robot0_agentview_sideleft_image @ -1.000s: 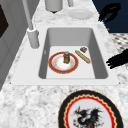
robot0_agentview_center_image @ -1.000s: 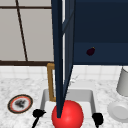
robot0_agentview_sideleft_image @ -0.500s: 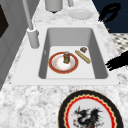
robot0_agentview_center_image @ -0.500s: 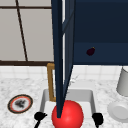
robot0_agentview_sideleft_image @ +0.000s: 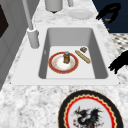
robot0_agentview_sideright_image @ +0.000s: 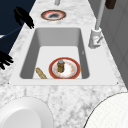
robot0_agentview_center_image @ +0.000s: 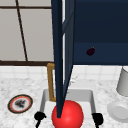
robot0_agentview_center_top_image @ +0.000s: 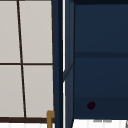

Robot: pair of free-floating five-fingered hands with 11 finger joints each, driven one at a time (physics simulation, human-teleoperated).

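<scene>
Left hand [robot0_agentview_center_image: 39, 116] and right hand [robot0_agentview_center_image: 98, 118] held clear of white rectangular sink basin [robot0_agentview_sideleft_image: 51, 33], fingers loosely curled, nothing gripped. Red-rimmed round plate [robot0_agentview_sideleft_image: 63, 63] best approached slowly from above.

Dragon plate [robot0_agentview_sideleft_image: 90, 111], white canister [robot0_agentview_center_image: 124, 82]

Left hand [robot0_agentview_center_image: 39, 116] and right hand [robot0_agentview_center_image: 97, 118] hover, fingers loosely drooping.

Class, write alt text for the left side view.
A white sink holds a red-rimmed plate with a small jar on it, beside a bread stick. Two black hands hover at its right edge.
</scene>
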